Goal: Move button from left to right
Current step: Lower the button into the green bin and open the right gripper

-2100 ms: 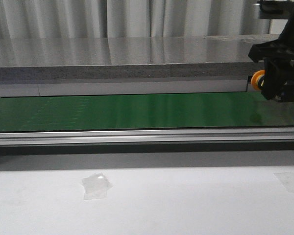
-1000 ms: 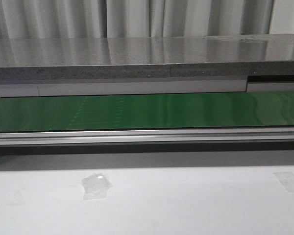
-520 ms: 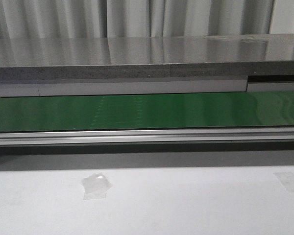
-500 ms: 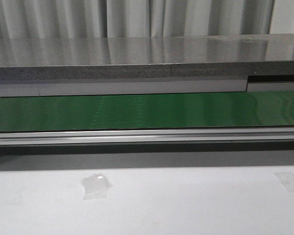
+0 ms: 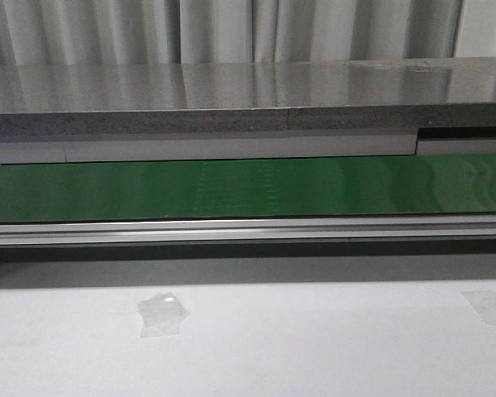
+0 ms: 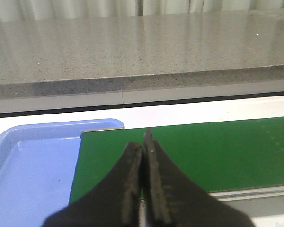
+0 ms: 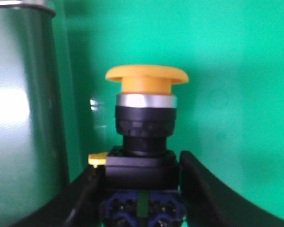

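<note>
Right wrist view: the right gripper (image 7: 142,189) is clamped on the button (image 7: 144,137) by its dark body, yellow head outward over the green belt (image 7: 236,71). The left gripper (image 6: 143,189) has its fingers pressed together above the belt's left end, beside a blue tray (image 6: 33,175)

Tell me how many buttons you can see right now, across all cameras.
1. The button shows only in the right wrist view, clamped by its dark body in the right gripper against green. None on the front view's belt; others could be out of frame.
</note>
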